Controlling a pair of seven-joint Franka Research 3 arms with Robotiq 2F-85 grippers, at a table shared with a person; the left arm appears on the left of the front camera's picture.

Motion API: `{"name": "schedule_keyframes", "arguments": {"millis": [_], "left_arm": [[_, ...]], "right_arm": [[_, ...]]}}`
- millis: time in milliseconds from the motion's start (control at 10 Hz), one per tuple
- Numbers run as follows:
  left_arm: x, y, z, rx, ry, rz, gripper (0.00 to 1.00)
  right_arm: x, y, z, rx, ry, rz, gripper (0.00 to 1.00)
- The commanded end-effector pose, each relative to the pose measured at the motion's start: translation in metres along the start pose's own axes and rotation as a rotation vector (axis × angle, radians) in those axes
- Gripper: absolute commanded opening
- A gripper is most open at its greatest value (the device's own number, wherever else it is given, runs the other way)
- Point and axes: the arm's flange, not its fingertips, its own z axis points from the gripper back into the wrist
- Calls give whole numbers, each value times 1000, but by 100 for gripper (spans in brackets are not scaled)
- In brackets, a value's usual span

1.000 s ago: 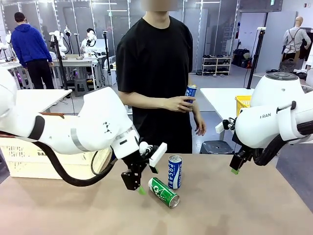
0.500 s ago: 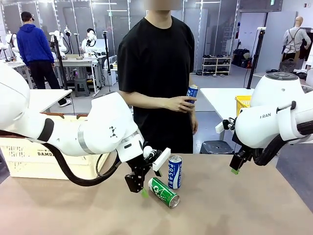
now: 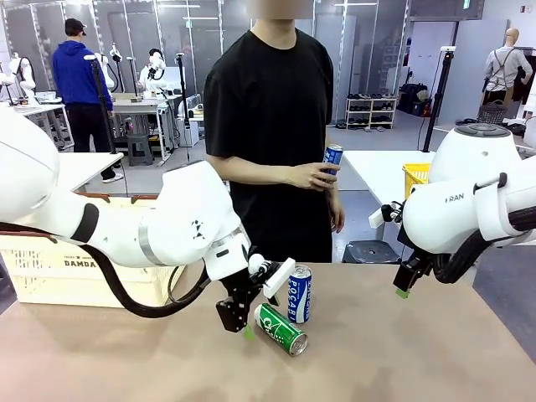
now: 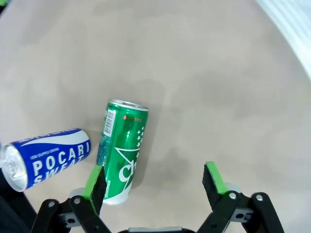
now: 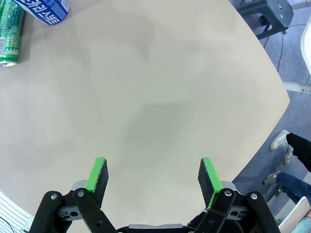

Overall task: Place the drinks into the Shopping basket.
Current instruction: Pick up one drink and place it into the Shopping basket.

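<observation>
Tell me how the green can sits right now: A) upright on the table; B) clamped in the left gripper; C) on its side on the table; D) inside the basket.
C: the green can lies on its side on the table next to the upright blue can, and the left gripper is open, not closed on it.

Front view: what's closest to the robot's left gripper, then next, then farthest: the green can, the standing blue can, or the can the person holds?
1. green can, lying beside the left gripper.
2. standing blue can, just behind the green one.
3. held blue can, farthest, at the far side.
</observation>
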Motion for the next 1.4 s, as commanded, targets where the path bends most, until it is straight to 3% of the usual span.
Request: {"name": "schedule_keyframes", "arguments": {"millis": [0, 900, 1300], "left_arm": [[2, 20, -10, 13, 36, -22, 100], [8, 56, -53, -167, 101, -68, 100], [6, 62, -64, -175, 110, -64, 100]], "right_arm": [[0, 0, 0, 0, 0, -1, 93], [0, 0, 0, 0, 0, -1, 93], [0, 0, 0, 0, 0, -1, 93]]}}
